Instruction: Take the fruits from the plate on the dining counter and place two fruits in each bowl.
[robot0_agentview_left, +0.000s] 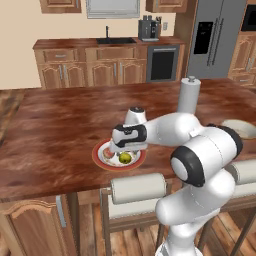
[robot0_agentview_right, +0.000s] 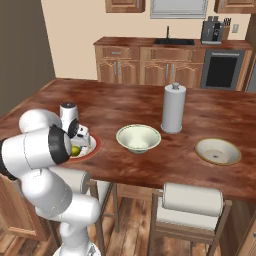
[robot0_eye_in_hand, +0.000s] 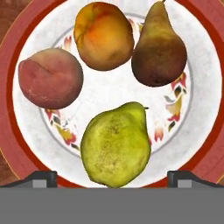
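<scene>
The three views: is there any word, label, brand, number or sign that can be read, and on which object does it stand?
There is no readable text in any view.
The plate carries only a painted leaf pattern, no letters.
The four fruits, the two bowls, the paper towel roll and the coffee machine bear no label.
The refrigerator has a dark dispenser panel; any marking there is too small to tell.

All four fruits lay on my red-rimmed plate (robot0_eye_in_hand: 205, 78) near the kitchen island's (robot0_agentview_left: 60, 115) front edge: orange one (robot0_eye_in_hand: 104, 35), brown pear (robot0_eye_in_hand: 158, 50), pinkish peach (robot0_eye_in_hand: 50, 78), yellow-green pear (robot0_eye_in_hand: 116, 146). Both bowls, cream (robot0_agentview_right: 138, 138) and tan-rimmed (robot0_agentview_right: 218, 151), sat empty.
</scene>
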